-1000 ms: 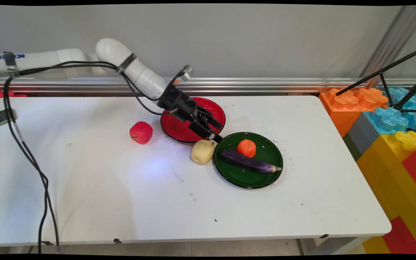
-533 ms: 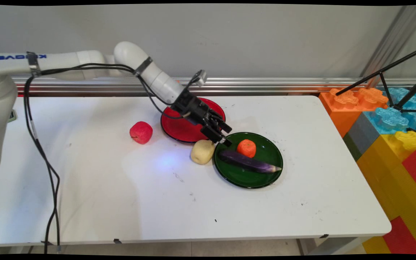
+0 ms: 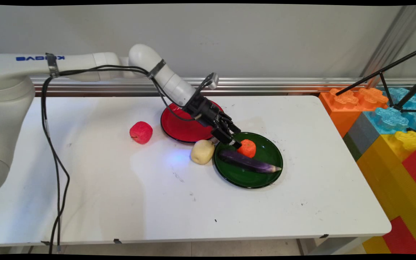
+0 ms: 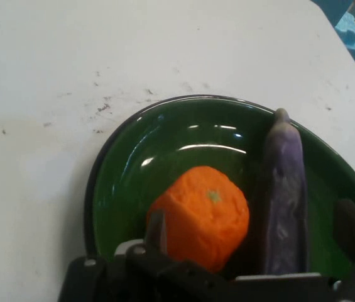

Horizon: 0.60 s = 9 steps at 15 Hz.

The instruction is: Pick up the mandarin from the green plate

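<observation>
Main view: fixed, high over near table edge, faces wall, green plate (image 3: 262, 177) midfield. Hand view: close above green plate (image 4: 133, 163), looking down. Shared: plate, orange fruit (image 3: 248, 148) (image 4: 205, 217).

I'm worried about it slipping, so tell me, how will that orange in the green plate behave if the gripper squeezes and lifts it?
The orange looks rounded but blocky with a rough matte skin, so it probably grips well and rolls little. It looks like a toy, likely light. The eggplant lies close beside it in the green plate, so the gripper might nudge that.
</observation>
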Each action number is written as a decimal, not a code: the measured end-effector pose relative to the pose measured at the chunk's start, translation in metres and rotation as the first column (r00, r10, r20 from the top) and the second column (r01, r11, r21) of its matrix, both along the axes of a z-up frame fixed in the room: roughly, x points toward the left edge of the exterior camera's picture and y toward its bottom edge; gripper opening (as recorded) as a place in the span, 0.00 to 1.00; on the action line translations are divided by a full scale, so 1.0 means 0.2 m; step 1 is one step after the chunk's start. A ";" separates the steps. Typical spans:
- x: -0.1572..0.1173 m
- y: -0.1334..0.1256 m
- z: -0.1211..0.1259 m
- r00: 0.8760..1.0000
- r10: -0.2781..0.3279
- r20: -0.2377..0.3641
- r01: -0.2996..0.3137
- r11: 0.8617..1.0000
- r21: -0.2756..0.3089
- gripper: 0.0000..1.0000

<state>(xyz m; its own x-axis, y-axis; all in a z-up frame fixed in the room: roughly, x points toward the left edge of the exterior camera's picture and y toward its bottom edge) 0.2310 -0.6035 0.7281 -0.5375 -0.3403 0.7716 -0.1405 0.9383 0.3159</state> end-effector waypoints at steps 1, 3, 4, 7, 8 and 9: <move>-0.01 -0.01 -0.01 1.000 -0.002 0.001 0.002 1.000 -0.001 1.00; -0.04 -0.03 -0.03 1.000 -0.004 0.004 0.004 1.000 -0.001 1.00; -0.05 -0.03 -0.03 1.000 -0.006 0.005 0.006 1.000 -0.002 1.00; -0.09 -0.06 -0.06 1.000 -0.009 0.007 0.009 1.000 -0.003 1.00; -0.10 -0.06 -0.06 1.000 -0.009 0.008 0.009 1.000 -0.003 1.00; -0.11 -0.07 -0.07 1.000 -0.010 0.009 0.010 1.000 -0.003 1.00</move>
<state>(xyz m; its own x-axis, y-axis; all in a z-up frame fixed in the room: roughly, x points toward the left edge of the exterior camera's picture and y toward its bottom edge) 0.2099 -0.6175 0.7137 -0.5479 -0.3321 0.7678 -0.1336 0.9408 0.3115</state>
